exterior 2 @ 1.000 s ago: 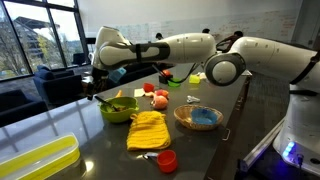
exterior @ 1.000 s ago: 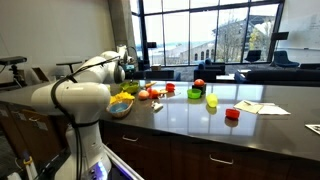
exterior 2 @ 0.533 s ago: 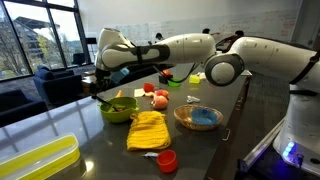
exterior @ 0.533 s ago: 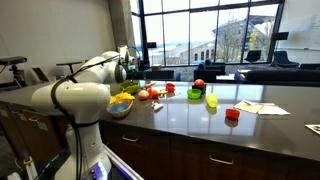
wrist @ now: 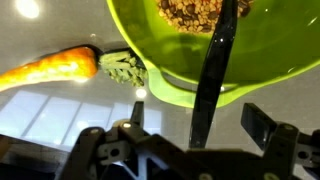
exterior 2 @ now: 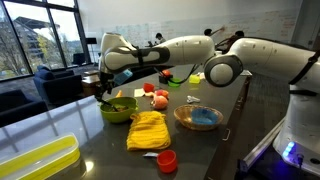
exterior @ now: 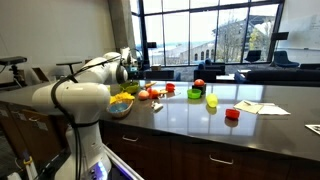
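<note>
Hovering just above a lime-green bowl (exterior 2: 118, 110) toward the left end of the dark countertop (exterior 2: 200, 150), pincer (exterior 2: 105, 93) aimed down. Seen from the wrist: spread as wide as can be, closed on nothing. Straddling a slim dark handle (wrist: 212, 75) that rises out of the bowl and passes between the two fingers (wrist: 135, 118), touching neither as far as can be told. Noting brown grainy filling (wrist: 195, 10) inside the bowl, at the top edge of the wrist view.

Lying on the counter just left of the bowl in that view: a leafy green piece (wrist: 124, 68), partly under the bowl's rim as seen, and left of it again an orange carrot (wrist: 55, 68), thick end just beside the green piece.

Found to the right of the bowl in an exterior view: a crumpled yellow cloth (exterior 2: 148, 128), near but apart. Further right, a woven basket (exterior 2: 197, 118) with something blue inside. Sitting nearer the camera, past the cloth's near edge, a red cup (exterior 2: 167, 160). Resting at the near left corner, well apart from the bowl, a long yellow tray (exterior 2: 38, 160). Clustered on the far side of the bowl: red and orange fruit-like pieces (exterior 2: 157, 97), too small to name.
</note>
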{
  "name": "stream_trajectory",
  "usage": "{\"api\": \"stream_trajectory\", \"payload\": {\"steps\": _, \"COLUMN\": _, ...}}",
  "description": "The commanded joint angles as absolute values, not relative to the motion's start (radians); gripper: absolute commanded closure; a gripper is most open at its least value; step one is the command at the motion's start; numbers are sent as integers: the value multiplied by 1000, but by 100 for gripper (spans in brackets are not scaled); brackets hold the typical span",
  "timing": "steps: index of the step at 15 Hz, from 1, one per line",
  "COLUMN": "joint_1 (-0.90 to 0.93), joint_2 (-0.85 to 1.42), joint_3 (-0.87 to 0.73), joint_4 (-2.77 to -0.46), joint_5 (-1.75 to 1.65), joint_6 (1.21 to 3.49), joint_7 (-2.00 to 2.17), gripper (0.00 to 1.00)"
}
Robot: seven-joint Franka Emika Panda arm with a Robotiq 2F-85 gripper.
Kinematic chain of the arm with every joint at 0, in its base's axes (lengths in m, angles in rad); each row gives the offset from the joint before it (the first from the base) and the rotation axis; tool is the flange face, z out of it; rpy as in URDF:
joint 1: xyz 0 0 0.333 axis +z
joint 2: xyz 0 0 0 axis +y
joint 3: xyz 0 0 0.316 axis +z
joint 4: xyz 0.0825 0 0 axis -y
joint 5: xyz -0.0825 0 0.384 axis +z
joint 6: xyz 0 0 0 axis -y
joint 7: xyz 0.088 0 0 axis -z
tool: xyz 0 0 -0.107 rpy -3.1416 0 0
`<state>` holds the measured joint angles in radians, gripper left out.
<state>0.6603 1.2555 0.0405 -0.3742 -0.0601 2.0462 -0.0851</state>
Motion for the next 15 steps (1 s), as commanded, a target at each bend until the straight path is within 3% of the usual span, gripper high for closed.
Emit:
{"api": "stream_trajectory", "payload": {"steps": 1, "joint_1": 654, "joint_2": 1261, "joint_3": 51, "joint_4": -353, "joint_5": -60, "joint_6": 2009, "joint_7": -80, "gripper": 0}}
{"api": "stream_trajectory", "payload": {"steps": 12, "joint_1": 653, "joint_2": 1266, "joint_3": 78, "joint_4": -356, "joint_5": -48, "joint_6": 1956, "joint_7": -102, "gripper": 0}}
{"api": "stream_trajectory", "payload": {"steps": 13, "joint_1": 652, "joint_2": 1267, "joint_3": 78, "joint_4": -356, "joint_5": -48, "joint_6": 1950, "joint_7": -103, "gripper": 6}}
{"api": "stream_trajectory", "payload": {"steps": 14, "joint_1": 652, "joint_2": 1268, "joint_3": 78, "joint_4": -355, "joint_5": -48, "joint_6": 1945, "joint_7": -102, "gripper": 23}}
{"api": "stream_trajectory", "payload": {"steps": 15, "joint_1": 652, "joint_2": 1269, "joint_3": 79, "joint_4": -355, "joint_5": -48, "joint_6": 1940, "joint_7": -103, "gripper": 32}}
